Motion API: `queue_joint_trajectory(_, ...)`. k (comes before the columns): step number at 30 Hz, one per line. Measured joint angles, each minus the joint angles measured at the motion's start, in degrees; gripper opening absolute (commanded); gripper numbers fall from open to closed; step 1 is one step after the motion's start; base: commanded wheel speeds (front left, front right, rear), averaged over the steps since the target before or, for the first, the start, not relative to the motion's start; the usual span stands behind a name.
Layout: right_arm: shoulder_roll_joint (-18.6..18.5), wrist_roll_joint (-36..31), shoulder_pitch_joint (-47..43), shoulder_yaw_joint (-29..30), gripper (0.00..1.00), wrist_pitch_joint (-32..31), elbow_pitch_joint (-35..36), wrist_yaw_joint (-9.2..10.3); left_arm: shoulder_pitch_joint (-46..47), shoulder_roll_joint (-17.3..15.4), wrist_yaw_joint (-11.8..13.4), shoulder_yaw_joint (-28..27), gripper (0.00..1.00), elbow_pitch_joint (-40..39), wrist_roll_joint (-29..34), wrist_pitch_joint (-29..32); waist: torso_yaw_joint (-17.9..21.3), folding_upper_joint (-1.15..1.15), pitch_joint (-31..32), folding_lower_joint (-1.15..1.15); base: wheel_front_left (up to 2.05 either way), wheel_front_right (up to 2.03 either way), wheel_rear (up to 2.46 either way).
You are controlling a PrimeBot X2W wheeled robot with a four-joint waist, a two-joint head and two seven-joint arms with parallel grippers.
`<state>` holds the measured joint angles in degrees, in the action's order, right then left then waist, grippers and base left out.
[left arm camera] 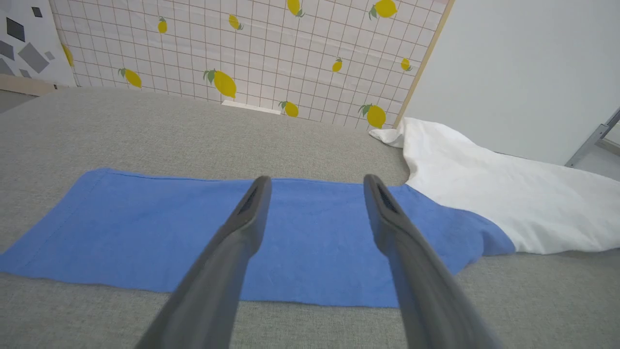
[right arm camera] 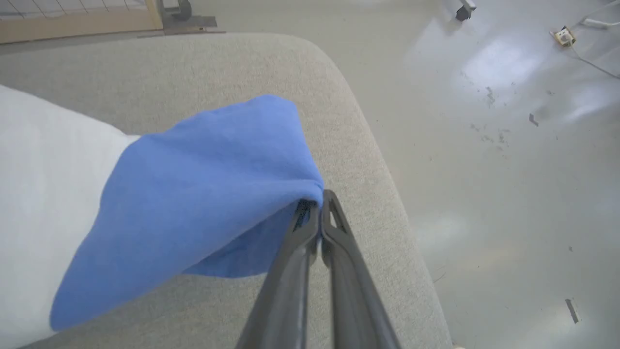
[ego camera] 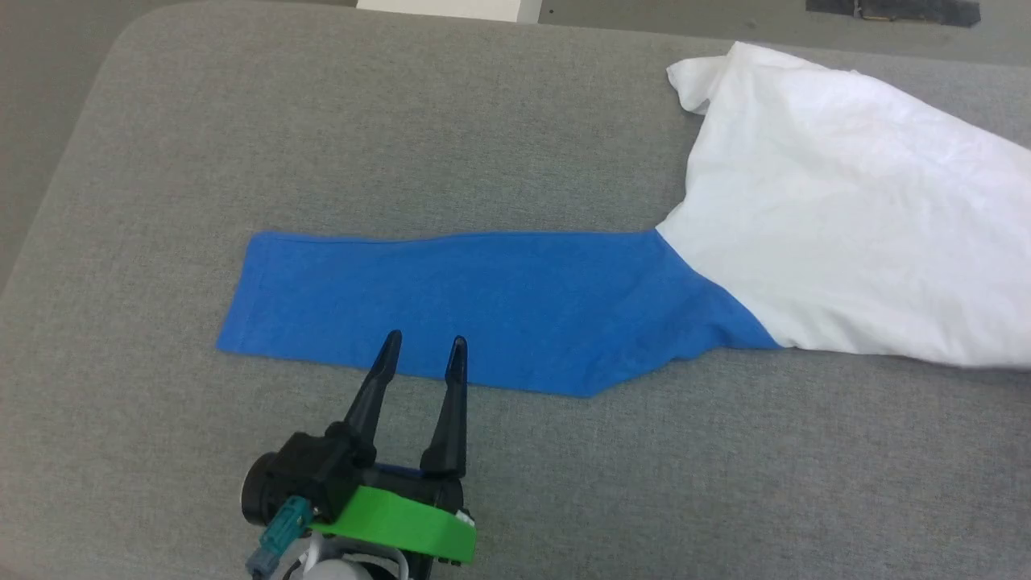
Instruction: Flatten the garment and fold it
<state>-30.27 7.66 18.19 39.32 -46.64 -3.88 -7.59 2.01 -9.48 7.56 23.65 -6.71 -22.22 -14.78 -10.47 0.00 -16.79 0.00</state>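
The garment (ego camera: 846, 217) lies on the grey padded table (ego camera: 483, 129): its white body at the right, one blue sleeve (ego camera: 451, 306) stretched flat to the left. My left gripper (ego camera: 424, 354) stands open at that sleeve's near edge, fingertips over the blue cloth; the left wrist view shows its fingers (left arm camera: 247, 218) spread above the sleeve (left arm camera: 300, 237). In the right wrist view my right gripper (right arm camera: 317, 206) is shut on the other blue sleeve (right arm camera: 208, 184), pinching its bunched edge near the table's rounded corner, lifted into a peak. The white body (right arm camera: 43, 194) lies left of it.
The table's rounded edge (right arm camera: 387, 194) runs just right of my right gripper, with pale floor (right arm camera: 508, 145) beyond. A lemon-patterned wall panel (left arm camera: 252, 53) stands behind the table. Bare grey padding lies left of and behind the flat sleeve.
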Motion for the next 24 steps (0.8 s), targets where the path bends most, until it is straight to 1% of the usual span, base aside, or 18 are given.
queue_joint_trajectory(2,3.0,-0.5,-3.7,0.5,0.00,-0.3,-1.4,0.00,-0.1,0.0,0.0,0.4,1.00,0.3,0.0,0.0,-0.3,0.00,0.4,0.00,0.00,0.00,0.00)
queue_joint_trajectory(3,4.6,-0.6,-5.5,0.3,0.13,-0.2,-2.1,0.00,-0.2,0.0,-0.1,0.6,1.00,0.4,-0.1,0.0,-0.5,0.00,0.6,0.00,0.00,0.00,0.00)
queue_joint_trajectory(4,6.0,-0.6,-6.7,0.1,0.73,-0.2,-2.7,0.00,-0.2,0.0,-0.2,0.8,1.00,0.4,-0.1,0.1,-0.6,0.00,0.7,0.00,0.00,0.00,0.00)
queue_joint_trajectory(5,7.6,-0.6,-7.9,-0.4,1.00,-0.2,-3.3,0.00,-0.3,0.0,-0.4,0.9,1.00,0.5,-0.1,0.2,-0.7,0.00,0.9,0.00,0.00,0.00,0.00)
queue_joint_trajectory(7,10.0,-0.2,-9.8,-1.8,1.00,-0.2,-3.8,0.00,-0.4,-0.1,-0.5,1.1,1.00,0.6,-0.1,0.6,-0.8,0.00,1.4,0.00,0.00,0.00,0.00)
queue_joint_trajectory(9,11.4,1.4,-10.6,-4.3,1.00,0.7,-3.0,0.00,-0.7,-0.2,-0.5,1.2,1.00,0.6,-0.1,0.7,-0.8,0.00,1.9,0.00,0.00,0.00,0.00)
queue_joint_trajectory(10,11.4,3.8,-10.6,-7.3,1.00,1.9,-0.2,0.00,-0.9,-0.5,-0.5,1.2,1.00,0.5,-0.1,1.1,-0.7,0.00,2.4,0.00,0.00,0.00,0.00)
queue_joint_trajectory(14,10.9,8.3,-9.7,-13.2,1.00,2.5,7.5,0.01,-1.1,-1.1,-0.4,1.3,1.00,-0.1,-0.1,1.7,-0.2,0.00,3.4,0.00,0.00,0.00,0.00)
queue_joint_trajectory(18,10.3,11.3,-8.1,-20.9,1.00,0.2,16.8,0.01,-1.2,-1.3,-0.3,1.6,1.00,-0.9,-0.1,2.1,0.2,0.00,3.8,0.00,0.00,0.00,0.00)
queue_joint_trajectory(21,11.2,11.6,-8.0,-26.8,1.00,-2.3,19.8,0.02,-1.2,-1.3,-0.3,2.0,1.00,-1.2,-0.1,2.1,-0.1,0.00,3.3,0.00,0.00,0.00,0.00)
queue_joint_trajectory(24,11.3,11.3,-8.1,-33.0,1.00,-3.9,19.9,0.01,-1.1,-1.3,-0.3,2.0,1.00,-1.2,-0.1,2.1,-0.6,0.00,2.4,0.00,0.00,0.00,0.00)
